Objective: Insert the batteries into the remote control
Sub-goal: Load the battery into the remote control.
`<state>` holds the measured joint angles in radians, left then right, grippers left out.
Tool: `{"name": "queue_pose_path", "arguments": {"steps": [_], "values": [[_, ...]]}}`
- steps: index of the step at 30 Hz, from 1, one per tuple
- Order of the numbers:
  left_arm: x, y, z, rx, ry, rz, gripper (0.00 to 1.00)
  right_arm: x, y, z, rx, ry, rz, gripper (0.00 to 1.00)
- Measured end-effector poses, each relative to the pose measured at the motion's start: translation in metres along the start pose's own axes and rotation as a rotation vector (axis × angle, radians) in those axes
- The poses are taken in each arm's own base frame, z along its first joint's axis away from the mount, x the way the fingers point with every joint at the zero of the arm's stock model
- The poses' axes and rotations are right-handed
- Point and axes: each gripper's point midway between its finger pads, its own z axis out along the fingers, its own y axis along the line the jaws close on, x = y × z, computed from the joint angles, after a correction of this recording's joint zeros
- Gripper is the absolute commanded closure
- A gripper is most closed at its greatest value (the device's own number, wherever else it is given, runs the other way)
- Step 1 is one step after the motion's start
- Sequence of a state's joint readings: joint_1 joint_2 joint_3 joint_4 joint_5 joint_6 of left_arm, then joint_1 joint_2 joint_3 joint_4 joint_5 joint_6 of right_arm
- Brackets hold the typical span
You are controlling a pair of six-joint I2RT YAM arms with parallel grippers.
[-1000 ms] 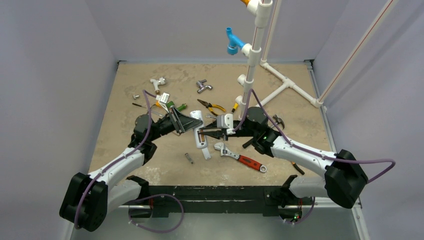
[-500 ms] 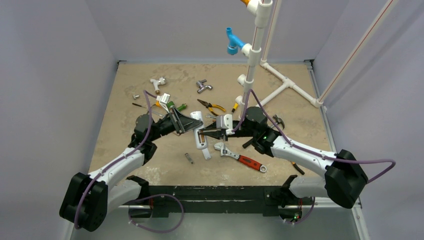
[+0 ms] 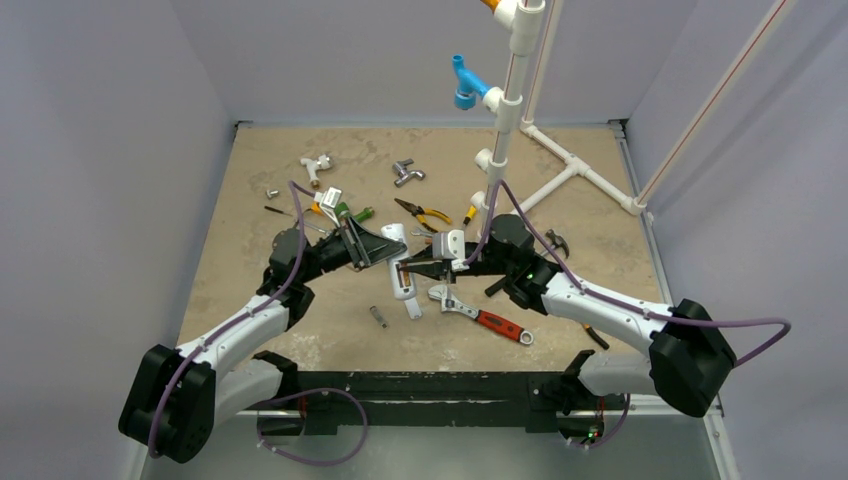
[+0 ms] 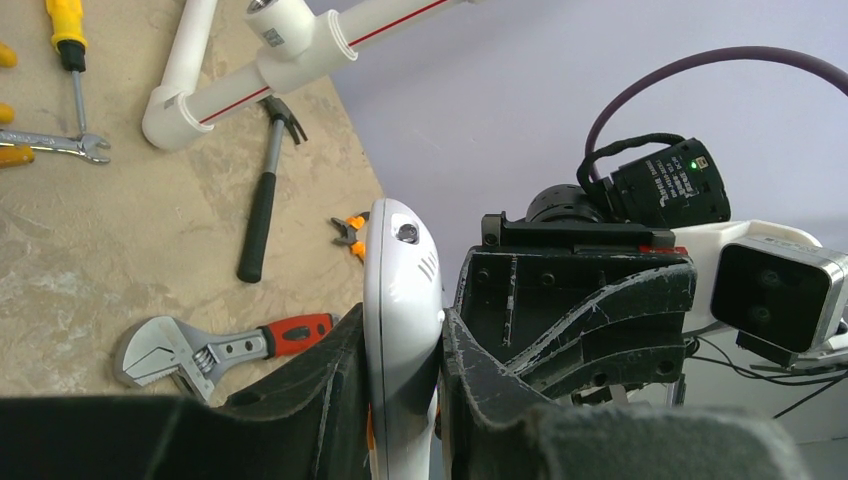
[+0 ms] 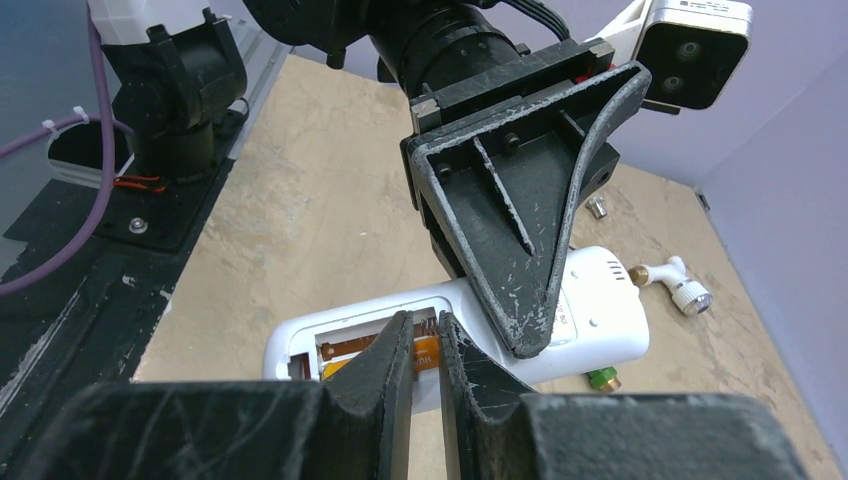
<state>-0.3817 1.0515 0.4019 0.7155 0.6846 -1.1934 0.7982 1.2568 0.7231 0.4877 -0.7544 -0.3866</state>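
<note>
Nothing moved: left gripper (image 4: 402,345) clamps remote control (image 4: 398,268); right gripper (image 5: 426,338) pinches battery (image 5: 345,352) inside.

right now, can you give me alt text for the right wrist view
The right claw pinches an orange battery in the open back of the white remote control, which the left claw grips. Behind lie the tan table and a small white fitting.

Beyond the black base rail (image 3: 430,385), the left arm (image 3: 235,335) and the right arm (image 3: 600,305) wear white shells, black joints and looping purple cables (image 3: 745,322). Scuffed black ribbed fingers (image 5: 520,230) show small screws (image 5: 487,143).
</note>
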Motion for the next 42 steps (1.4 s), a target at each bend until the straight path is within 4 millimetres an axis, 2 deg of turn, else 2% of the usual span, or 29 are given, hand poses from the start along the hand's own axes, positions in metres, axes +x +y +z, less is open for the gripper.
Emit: {"name": "queue_pose_path", "arguments": {"steps": [26,36,42], "values": [[0.009,0.008,-0.001,-0.031,0.038,-0.036,1.00,0.013,0.014,0.000,-0.019,0.019,-0.065,0.86],[0.004,0.011,0.000,-0.045,0.009,-0.035,1.00,0.021,0.021,-0.007,0.014,0.020,-0.096,0.70],[-0.002,0.015,0.001,-0.059,-0.017,-0.025,1.00,0.030,0.023,-0.012,0.044,0.047,-0.101,0.67]]}}
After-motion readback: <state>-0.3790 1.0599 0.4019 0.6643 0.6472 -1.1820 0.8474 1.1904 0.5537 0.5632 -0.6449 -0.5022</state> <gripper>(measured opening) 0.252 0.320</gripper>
